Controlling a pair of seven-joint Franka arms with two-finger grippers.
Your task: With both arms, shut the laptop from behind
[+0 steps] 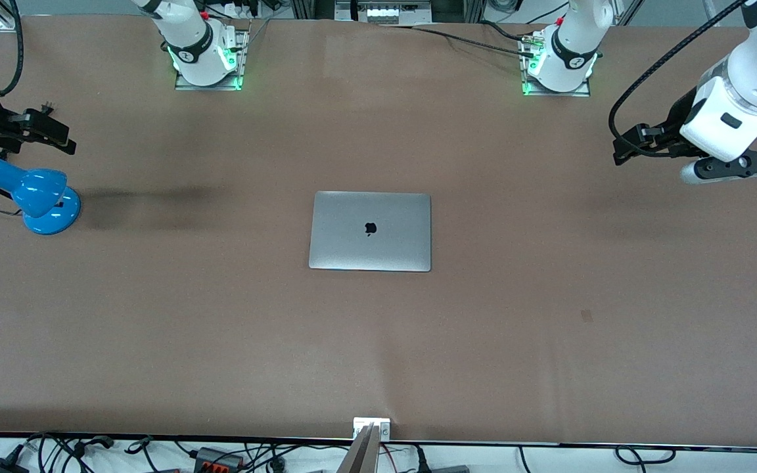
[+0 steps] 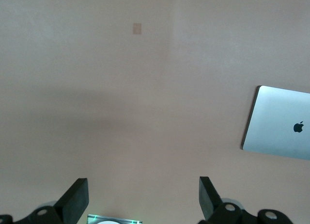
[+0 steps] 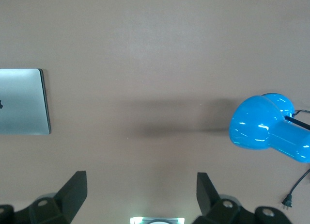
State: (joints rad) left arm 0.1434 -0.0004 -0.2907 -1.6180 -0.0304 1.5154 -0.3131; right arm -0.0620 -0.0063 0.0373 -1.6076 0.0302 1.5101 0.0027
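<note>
Across the brown desk (image 1: 221, 341), the two white arms are pulled back toward its ends, well apart from everything at its middle. The left arm (image 1: 750, 85) hangs over the desk's left-arm end, and its tool (image 2: 143, 197) is released, the two black fingers (image 2: 77, 197) spread wide over bare desk. The right arm's base (image 1: 198, 49) stands at the top of the front view; its tool (image 3: 140, 197) hangs over the right-arm end, likewise released, fingers (image 3: 72, 192) wide apart. At the desk's centre lies the laptop (image 1: 370, 231), lid fully down and flat, the dark apple logo facing up. Neither tool touches it. Near the right arm's end stands a blue lamp (image 1: 33, 197), its cord trailing on the desk, well apart from the laptop.
</note>
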